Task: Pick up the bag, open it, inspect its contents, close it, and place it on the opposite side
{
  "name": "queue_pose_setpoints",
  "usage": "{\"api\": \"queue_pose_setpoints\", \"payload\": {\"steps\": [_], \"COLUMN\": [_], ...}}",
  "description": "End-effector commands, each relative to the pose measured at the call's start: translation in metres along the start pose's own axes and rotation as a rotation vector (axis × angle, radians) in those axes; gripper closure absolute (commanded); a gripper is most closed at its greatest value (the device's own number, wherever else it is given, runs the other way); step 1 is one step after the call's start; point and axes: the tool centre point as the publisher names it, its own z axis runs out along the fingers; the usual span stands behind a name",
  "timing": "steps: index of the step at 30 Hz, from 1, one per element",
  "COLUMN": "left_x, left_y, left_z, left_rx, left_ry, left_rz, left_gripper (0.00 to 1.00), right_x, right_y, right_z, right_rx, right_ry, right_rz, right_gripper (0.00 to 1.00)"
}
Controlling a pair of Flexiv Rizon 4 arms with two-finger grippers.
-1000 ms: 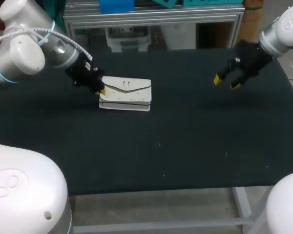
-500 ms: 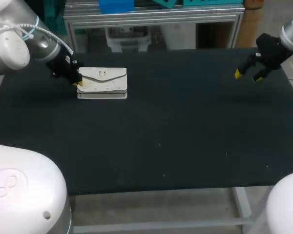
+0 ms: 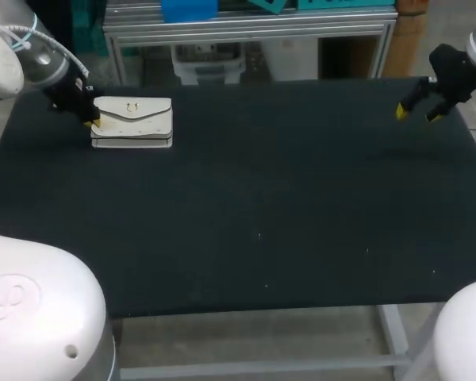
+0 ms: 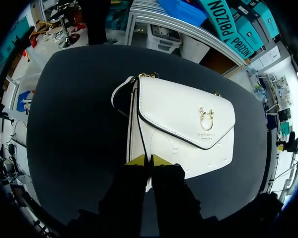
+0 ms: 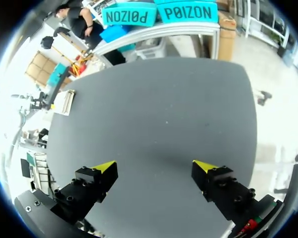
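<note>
Count: one bag, two grippers, one table. The bag is a small white rectangular purse of smooth, leather-like material. It lies flap face up at the far left of the table, near the back edge. Whether it rests fully on the surface or is held just clear of it cannot be told. One pointed flap, edged in thin dark piping, covers the upper face. One small gold metal clasp sits near the flap's point. One narrow white strap loops out beside the bag's far end, with gold hardware at the corner where it joins. Faint stitched or embossed marks show on the panel below the flap. The left gripper is at the bag's near end, its two yellow tips drawn close together and pinching the bag's edge between them, so it is closed on the bag. The right gripper is at the far right of the table, well apart from the bag, its two yellow wedge-shaped tips spread wide with nothing between them. The table surface is one flat sheet of dark, matte, cloth-like covering with a few pale specks.
</note>
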Motion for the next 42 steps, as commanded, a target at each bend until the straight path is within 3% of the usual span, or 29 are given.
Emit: {"api": "queue_pose_setpoints", "payload": {"steps": [1, 10, 21, 31, 41, 42], "left_x": [-0.024, -0.071, -0.123, -0.152, -0.162, -0.163], "left_y": [-0.019, -0.039, -0.058, -0.061, -0.058, -0.058], "left_z": [0.007, 0.001, -0.007, -0.010, -0.009, -0.010], "left_rx": [-0.030, -0.033, -0.068, -0.108, -0.129, -0.129], "left_ry": [-0.018, -0.070, -0.106, -0.058, 0.024, 0.028], "left_rz": [-0.013, -0.047, -0.071, -0.067, -0.053, -0.052], "left_gripper": [1.00, 1.00, 1.00, 1.00, 1.00, 0.84], "right_x": [-0.003, -0.014, -0.020, -0.019, -0.018, -0.018], "right_y": [0.008, 0.027, 0.033, 0.035, 0.034, 0.034], "right_z": [-0.002, -0.011, -0.015, -0.013, -0.015, -0.015], "right_rx": [0.015, 0.073, 0.111, 0.133, 0.136, 0.136], "right_ry": [-0.033, -0.091, -0.128, -0.140, -0.137, -0.135], "right_rz": [-0.002, -0.035, -0.019, -0.004, 0.003, 0.003], "right_gripper": [0.00, 0.00, 0.00, 0.00, 0.00, 0.00]}}
